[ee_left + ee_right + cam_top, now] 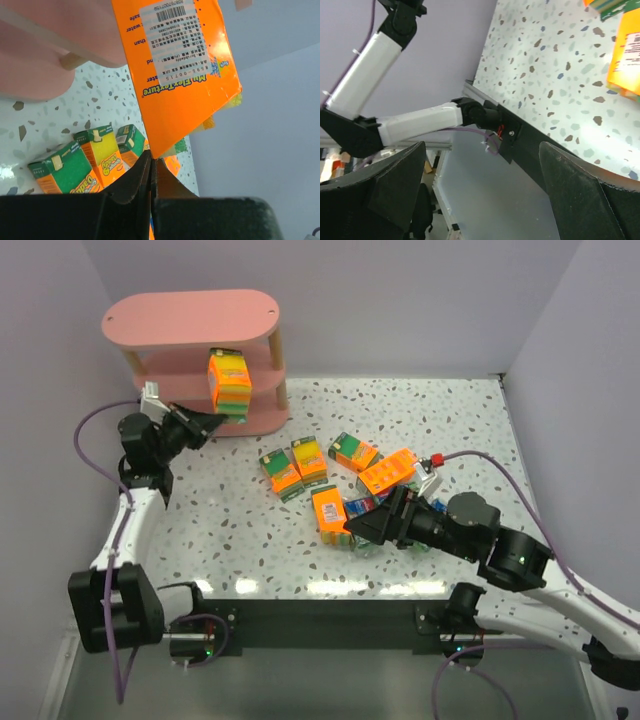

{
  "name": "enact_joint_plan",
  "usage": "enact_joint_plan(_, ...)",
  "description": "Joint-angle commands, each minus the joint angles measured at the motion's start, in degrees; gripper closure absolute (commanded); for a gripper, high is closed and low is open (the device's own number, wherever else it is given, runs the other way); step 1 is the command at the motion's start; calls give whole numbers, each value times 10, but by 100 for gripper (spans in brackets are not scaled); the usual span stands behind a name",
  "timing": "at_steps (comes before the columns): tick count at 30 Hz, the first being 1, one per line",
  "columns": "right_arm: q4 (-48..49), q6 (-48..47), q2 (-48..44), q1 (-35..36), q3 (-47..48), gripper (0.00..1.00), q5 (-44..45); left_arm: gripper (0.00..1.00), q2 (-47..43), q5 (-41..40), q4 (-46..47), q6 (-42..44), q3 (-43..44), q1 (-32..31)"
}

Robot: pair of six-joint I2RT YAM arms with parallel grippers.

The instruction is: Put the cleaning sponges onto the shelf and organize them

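Pinching orange pack (230,380) upper left: left gripper (220,420) | right gripper (358,528) spread, centre | speckled white table (460,420), lilac walls (400,300)

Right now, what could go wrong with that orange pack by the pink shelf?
The left jaws pinch the orange plastic-wrapped sponge pack only at its bottom corner, so it could swivel or slip out. It hangs close to the light wooden post of the pink three-tier shelf, so it may catch there.

A white speckled tabletop (230,530), edged by a black rail (320,625), sits between plain lavender walls (400,300).
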Motion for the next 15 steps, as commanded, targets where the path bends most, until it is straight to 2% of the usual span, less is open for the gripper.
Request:
enact_joint_plan(1, -14, -28, 30, -1, 36, 1, 32, 100, 73, 106, 194, -62, 29, 18)
enact_joint_plan(5, -17, -31, 69, 0, 54, 1, 44, 100, 150, 129, 210, -64, 69, 23)
enact_joint_plan(10, 4, -18, 72, 1, 43, 1, 79, 100, 236, 153, 278, -102, 98, 35)
enact_joint_plan(15, 12, -20, 84, 0, 38, 1, 93, 100, 311, 167, 285, -110, 151, 38)
